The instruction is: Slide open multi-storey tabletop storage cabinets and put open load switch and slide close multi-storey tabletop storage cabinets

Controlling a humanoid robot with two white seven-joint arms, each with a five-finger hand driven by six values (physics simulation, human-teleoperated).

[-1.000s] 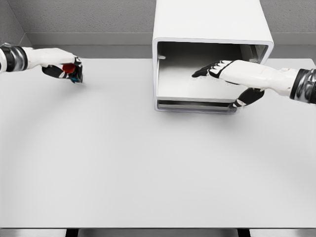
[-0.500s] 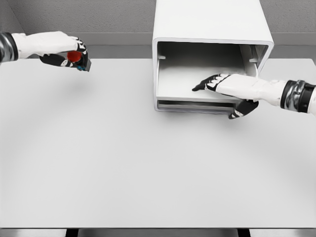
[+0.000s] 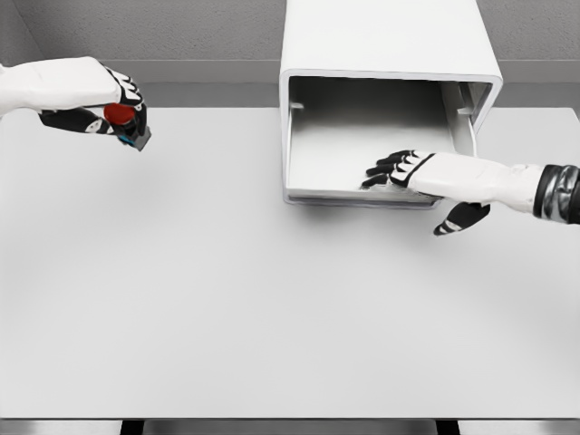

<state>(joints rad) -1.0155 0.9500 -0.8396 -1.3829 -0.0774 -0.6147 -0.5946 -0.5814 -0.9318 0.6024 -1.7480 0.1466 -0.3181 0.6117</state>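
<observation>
A white storage cabinet (image 3: pixel 390 41) stands at the back of the table, its drawer (image 3: pixel 362 149) slid out towards me and bare inside. My right hand (image 3: pixel 399 170) lies flat on the drawer's front edge, fingers spread, thumb hanging below the drawer front. At the far left my left hand (image 3: pixel 113 104) is raised above the table and shut on the load switch (image 3: pixel 125 120), a small dark block with a red knob and a blue edge.
The grey table (image 3: pixel 272 299) stretches wide between the two hands. Its front edge runs along the bottom of the view. A grey wall rises behind the cabinet.
The right hand drew back towards me, and the drawer slid further out. The left hand kept holding the load switch above the table.
</observation>
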